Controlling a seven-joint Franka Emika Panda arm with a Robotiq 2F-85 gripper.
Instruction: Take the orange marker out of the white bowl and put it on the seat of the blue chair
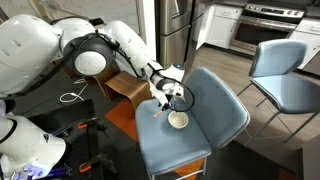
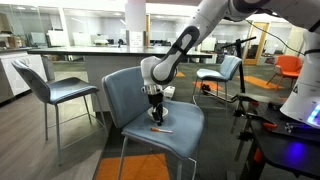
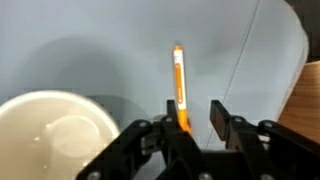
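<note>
The blue chair fills the wrist view. The white bowl stands on its seat and looks empty. The orange marker lies flat on the seat beside the bowl. It also shows as a short orange line on the seat in an exterior view. My gripper hovers just above the seat, over the marker's near end. Its jaws are apart with a clear gap. The marker runs past the left finger and is not pinched.
A like blue chair on thin legs stands to one side, and a bent brown wooden chair is behind the arm. More chairs stand around. The seat's edge and the wooden chair show at the right.
</note>
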